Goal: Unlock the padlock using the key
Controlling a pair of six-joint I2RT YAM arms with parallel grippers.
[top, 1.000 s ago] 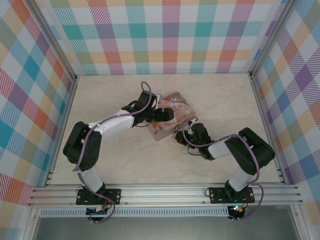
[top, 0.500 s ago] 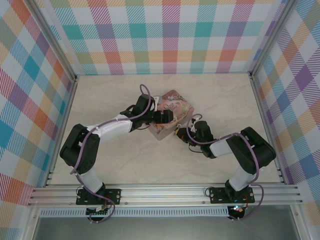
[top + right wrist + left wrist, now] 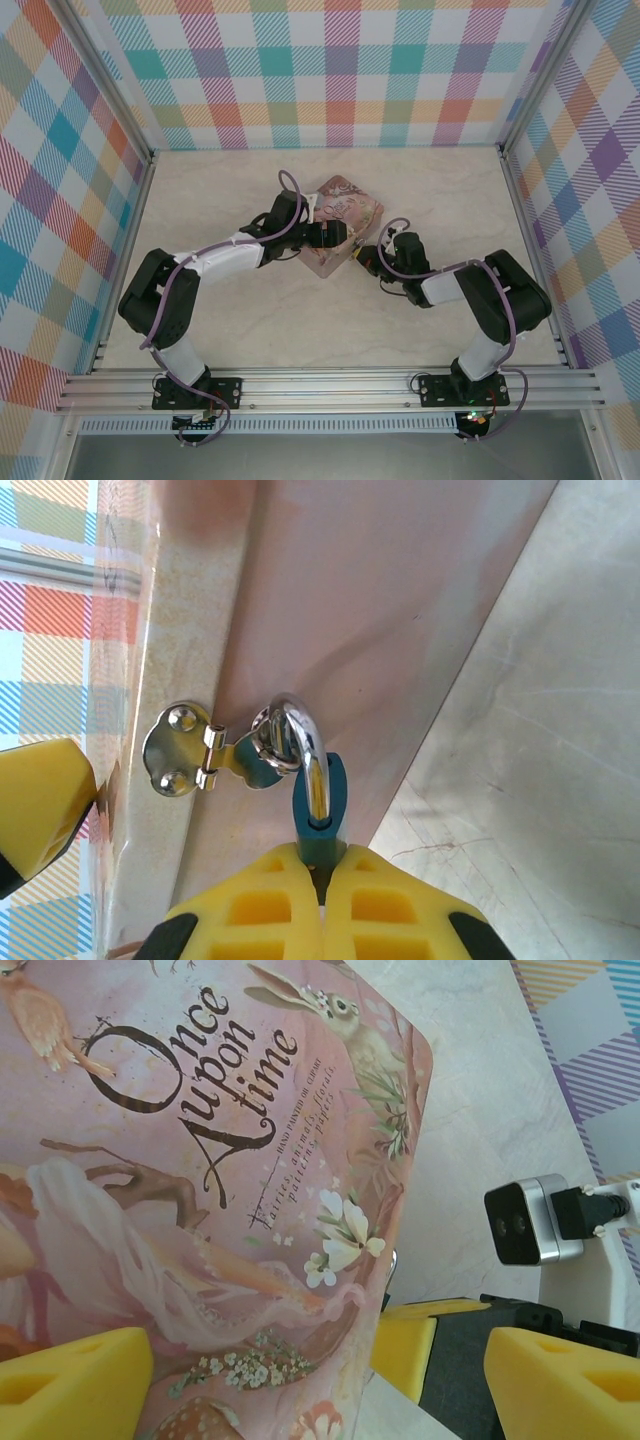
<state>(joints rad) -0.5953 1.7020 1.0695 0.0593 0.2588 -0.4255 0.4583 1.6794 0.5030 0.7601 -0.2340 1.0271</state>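
One blue padlock (image 3: 322, 830) hangs hooked through the hasp (image 3: 215, 750) on the side wall of the pink tin (image 3: 200, 1160). The tin lies midway between the left and right edges of the table (image 3: 220, 190), somewhat nearer its far edge. The right gripper (image 3: 322, 865) has its yellow fingers pinched together on the lower end of the padlock body; the left gripper (image 3: 315, 1380) stands with jaws spread wide, one finger over the tin's lid, the other past the lid's edge.

You get a mirror-polished metal shackle on the padlock (image 3: 315, 790), its blue body smooth and faintly glossy; the hasp (image 3: 185, 750) is shiny metal. The tin (image 3: 230, 1190) has a satin printed pink skin, the table (image 3: 520, 740) is smooth with a stone look, and the fingers (image 3: 250, 915) of the right gripper (image 3: 322, 885) are matt yellow plastic.
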